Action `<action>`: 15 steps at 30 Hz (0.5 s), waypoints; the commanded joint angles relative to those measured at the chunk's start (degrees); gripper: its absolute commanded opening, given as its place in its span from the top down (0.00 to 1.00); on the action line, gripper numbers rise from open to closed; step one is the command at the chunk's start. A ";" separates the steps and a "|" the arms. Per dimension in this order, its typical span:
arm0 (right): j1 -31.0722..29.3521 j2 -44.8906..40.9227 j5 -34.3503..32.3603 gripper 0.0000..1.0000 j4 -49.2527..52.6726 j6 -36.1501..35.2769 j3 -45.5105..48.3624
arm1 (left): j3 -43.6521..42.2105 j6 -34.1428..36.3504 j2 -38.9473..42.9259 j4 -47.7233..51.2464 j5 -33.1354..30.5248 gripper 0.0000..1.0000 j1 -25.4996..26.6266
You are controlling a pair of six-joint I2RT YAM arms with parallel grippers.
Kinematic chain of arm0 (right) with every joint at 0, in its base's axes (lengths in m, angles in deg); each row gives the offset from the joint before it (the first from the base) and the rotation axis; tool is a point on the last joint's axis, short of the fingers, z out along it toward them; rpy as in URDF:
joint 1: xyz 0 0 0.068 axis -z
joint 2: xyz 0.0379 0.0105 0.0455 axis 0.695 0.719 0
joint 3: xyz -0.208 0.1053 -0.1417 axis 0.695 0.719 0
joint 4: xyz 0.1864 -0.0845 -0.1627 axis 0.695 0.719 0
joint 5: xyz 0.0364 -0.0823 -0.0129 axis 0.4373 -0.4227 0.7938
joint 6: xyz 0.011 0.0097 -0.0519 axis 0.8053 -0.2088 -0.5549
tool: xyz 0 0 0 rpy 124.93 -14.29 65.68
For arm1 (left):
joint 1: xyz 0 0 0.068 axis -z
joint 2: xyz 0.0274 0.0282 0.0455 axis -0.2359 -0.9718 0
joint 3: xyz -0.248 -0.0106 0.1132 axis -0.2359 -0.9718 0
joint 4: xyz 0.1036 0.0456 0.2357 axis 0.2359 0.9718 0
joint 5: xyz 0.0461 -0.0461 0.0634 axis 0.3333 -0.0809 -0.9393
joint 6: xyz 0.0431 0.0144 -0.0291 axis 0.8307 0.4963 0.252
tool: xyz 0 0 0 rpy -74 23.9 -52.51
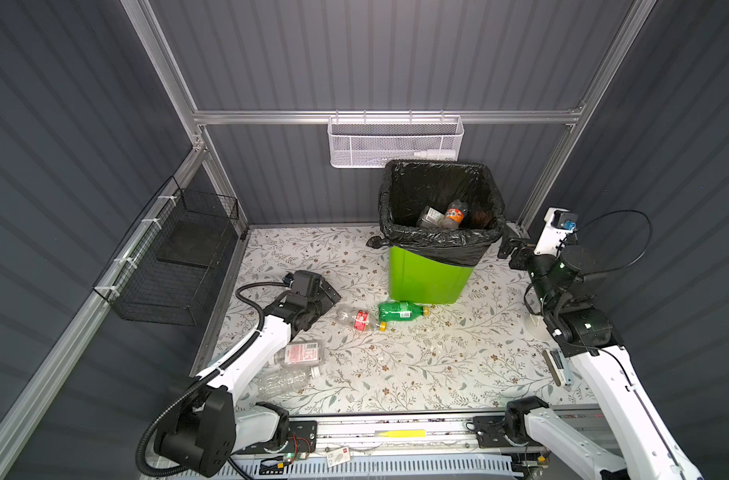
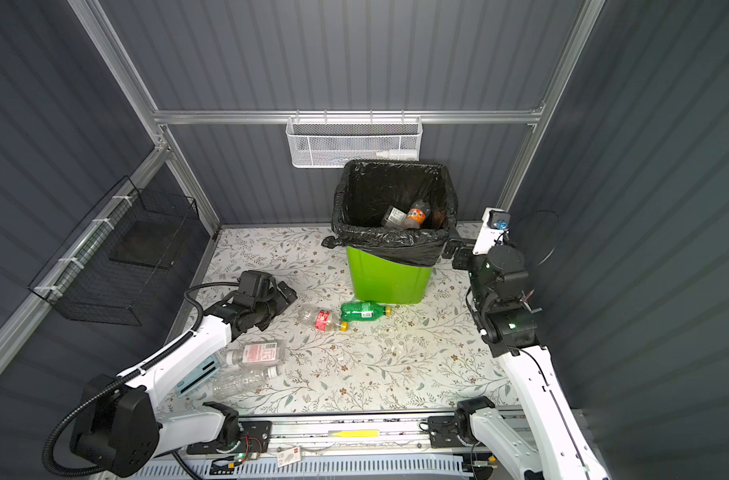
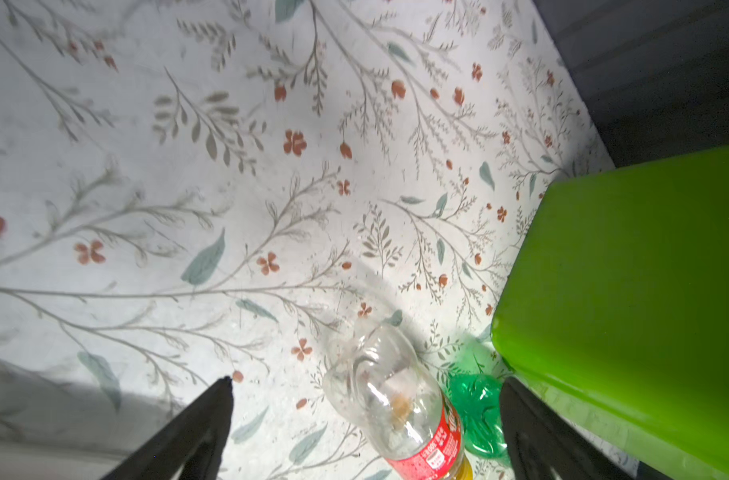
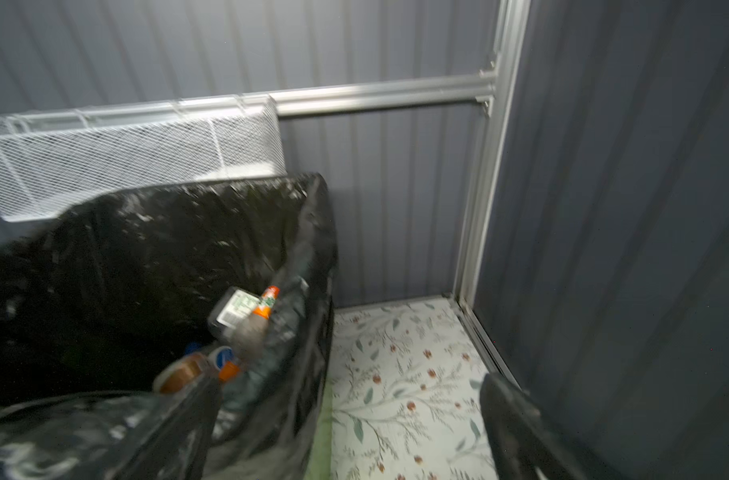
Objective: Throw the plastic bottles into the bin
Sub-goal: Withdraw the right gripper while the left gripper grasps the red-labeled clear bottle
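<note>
Left end effector (image 1: 328, 296) open and empty, low over the bench (image 1: 437, 365), just beside the base of the red-label bottle (image 1: 356, 320). In the left wrist view that bottle shows between the fingers (image 3: 209, 419), apart from both. Green bottle (image 1: 400, 311) lies on its side just beside the red-label one, right in front of the bin (image 1: 429, 274), cap pointing right. Square bottle (image 1: 298, 353) and clear bottle (image 1: 286, 380) lie side by side on the bench next to the left forearm, well apart from the bin. Right end effector (image 1: 510, 251) is up beside the bin's right rim, outside the bag (image 1: 437, 245), nothing in it. It looks open, and in the right wrist view both fingers show wide apart, the left one dark against the bag. Inside the bin: orange-label bottle (image 1: 454, 214) leaning on a white-label bottle (image 1: 431, 216), more bottles below them, too blurred to count.
</note>
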 commanded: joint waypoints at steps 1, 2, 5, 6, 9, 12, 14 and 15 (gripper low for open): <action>3.03 -3.38 2.01 0.01 1.94 6.38 2.35 | -0.66 -8.13 -0.79 2.50 4.70 0.00 1.23; 3.72 -3.86 2.43 0.01 2.31 7.14 3.58 | -0.99 -9.37 -1.05 2.46 5.05 0.00 1.88; 5.67 -4.59 3.64 0.01 3.22 9.21 6.34 | -1.52 -12.42 -2.21 1.38 6.51 0.00 3.34; 6.19 -4.75 4.01 0.01 3.36 9.82 7.01 | -1.53 -13.05 -2.68 1.20 7.03 0.00 3.66; 7.75 -5.46 4.89 0.01 3.16 11.13 9.22 | -1.48 -14.97 -4.00 0.71 8.64 0.00 4.72; 9.02 -5.92 5.55 0.01 3.00 11.76 10.32 | -2.17 -16.65 -5.15 -0.83 10.32 0.00 5.91; 9.49 -6.17 5.85 0.01 3.06 12.06 10.99 | -2.72 -17.98 -6.33 -2.18 11.52 0.00 6.46; 9.65 -6.39 5.86 0.01 3.07 12.25 11.28 | -2.90 -18.31 -6.89 -2.83 12.00 0.00 6.65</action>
